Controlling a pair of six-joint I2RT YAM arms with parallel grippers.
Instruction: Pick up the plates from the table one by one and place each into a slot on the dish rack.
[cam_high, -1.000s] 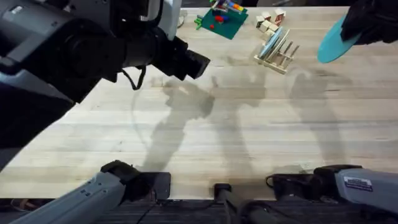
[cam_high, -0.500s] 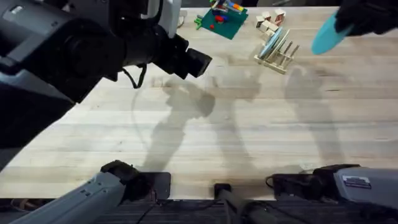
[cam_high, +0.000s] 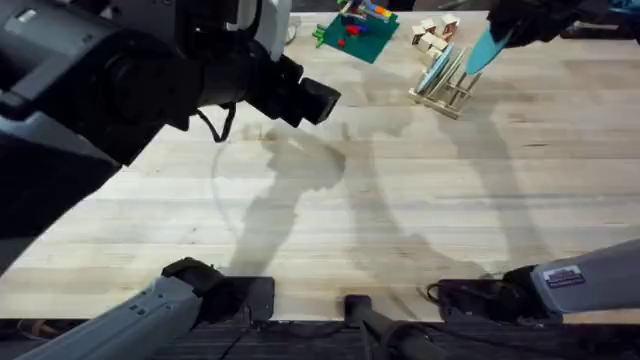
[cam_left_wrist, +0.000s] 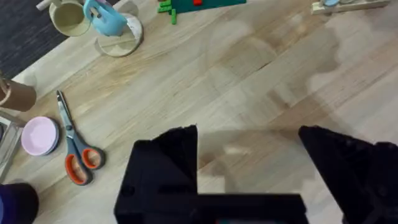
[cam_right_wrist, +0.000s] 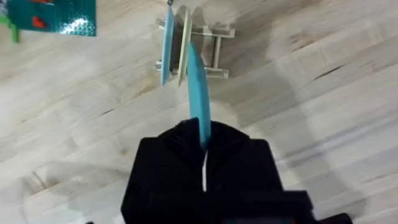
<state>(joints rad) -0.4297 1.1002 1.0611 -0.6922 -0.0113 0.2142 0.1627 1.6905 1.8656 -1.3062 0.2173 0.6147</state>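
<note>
Your right gripper (cam_right_wrist: 204, 163) clamps blue plate (cam_right_wrist: 198, 93) edge-on, above dish rack (cam_right_wrist: 211, 46). Two plates stand in rack. Your left gripper (cam_left_wrist: 249, 180) spread wide, nothing held.

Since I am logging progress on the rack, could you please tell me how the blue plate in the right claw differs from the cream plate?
The blue plate is pinched edge-on in the right claw, above the dish rack; the cream plate already stands slotted between the rack's pegs. The blue plate is bright sky blue, the cream plate pale yellow. Both are thin round plates, held on edge.
</note>
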